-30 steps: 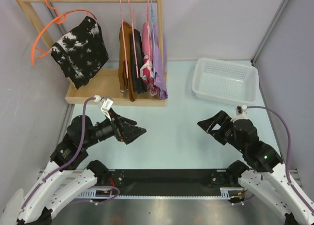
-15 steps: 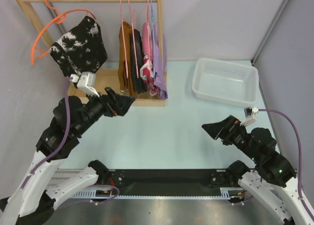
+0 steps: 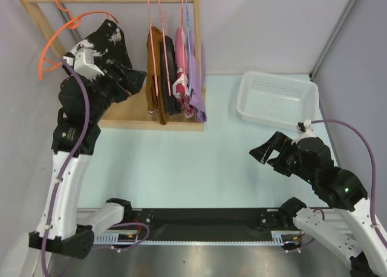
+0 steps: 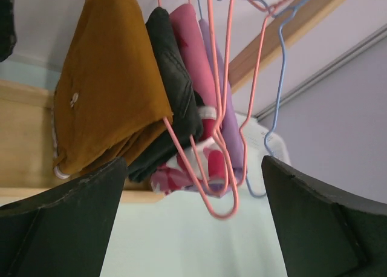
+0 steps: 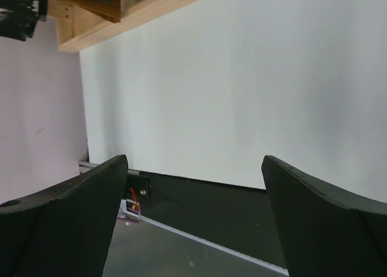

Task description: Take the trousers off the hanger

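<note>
The rust-brown trousers [image 3: 155,71] hang folded over a thin pink wire hanger [image 3: 149,23] on the wooden rack, leftmost of the bunched garments. In the left wrist view the trousers [image 4: 109,89] fill the upper left, with pink hanger wire [image 4: 181,150] looping down past them. My left gripper [image 3: 139,79] is open and empty, raised just left of the trousers and pointing at them without touching; its fingers frame the left wrist view [image 4: 193,228]. My right gripper [image 3: 261,151] is open and empty, well above the table at the right [image 5: 193,228].
A black-and-white mottled garment [image 3: 109,38] hangs on a large orange round hanger [image 3: 48,44], partly behind my left arm. Dark, pink and purple garments [image 3: 184,77] hang right of the trousers. The rack has a wooden base [image 3: 130,115]. A white basket [image 3: 278,98] stands at the right.
My left arm has risen further above the table and swung back toward the rack, its open gripper now beside the trousers. My right arm shifted only slightly.
</note>
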### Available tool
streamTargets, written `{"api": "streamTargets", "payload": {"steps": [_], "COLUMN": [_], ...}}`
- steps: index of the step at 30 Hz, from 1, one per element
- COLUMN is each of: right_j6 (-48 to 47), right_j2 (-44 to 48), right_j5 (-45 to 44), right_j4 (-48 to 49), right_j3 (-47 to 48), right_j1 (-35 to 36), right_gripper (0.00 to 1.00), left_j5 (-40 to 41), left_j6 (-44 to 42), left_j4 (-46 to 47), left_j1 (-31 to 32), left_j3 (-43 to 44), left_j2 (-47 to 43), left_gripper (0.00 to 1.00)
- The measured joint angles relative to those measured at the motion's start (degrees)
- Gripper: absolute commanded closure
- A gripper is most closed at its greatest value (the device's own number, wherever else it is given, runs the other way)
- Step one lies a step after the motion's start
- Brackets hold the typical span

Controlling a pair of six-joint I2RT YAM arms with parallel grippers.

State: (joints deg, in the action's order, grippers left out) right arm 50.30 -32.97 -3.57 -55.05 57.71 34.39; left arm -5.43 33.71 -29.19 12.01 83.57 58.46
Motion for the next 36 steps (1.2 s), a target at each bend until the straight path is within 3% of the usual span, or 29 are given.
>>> {"api": "streamTargets", "payload": {"steps": [5,13,20,29,36], "right_j6": [-0.68,-6.38,-7.26,-9.49,-11.43], "right_j2": [-2.89,-5.90,-14.82,-5.90,-12.55], "right_j5": [-0.44,0.33,-0.46,-4.50,-6.10], "right_j4": [-4.44,-9.62,-12.26,-11.32,-13.75], "right_j3": [2.73,4.63,5.99,7.74,8.72], "right_j1": [0.00,0.00,-0.02,-1.77,-2.01], "right_gripper": [0.00,0.00,0.00,0.00,0.00], "left_j5": [-11.80,-23.45,-25.46,-25.86,-26.75], "left_j6": [6.78,14.43,17.29,19.06,20.35], "left_j4": [9.60,22.84,27.21,30.84,31.98], "left_j1": [-6.58,-7.08,-7.17,-7.21,-7.45], "left_j3": [-1.53,0.13,2.82,5.60,8.39], "left_j2": [5.79,15.04,19.87,24.17,28.94], "left_gripper": [0.02,0.07,0.12,0.20,0.34]}}
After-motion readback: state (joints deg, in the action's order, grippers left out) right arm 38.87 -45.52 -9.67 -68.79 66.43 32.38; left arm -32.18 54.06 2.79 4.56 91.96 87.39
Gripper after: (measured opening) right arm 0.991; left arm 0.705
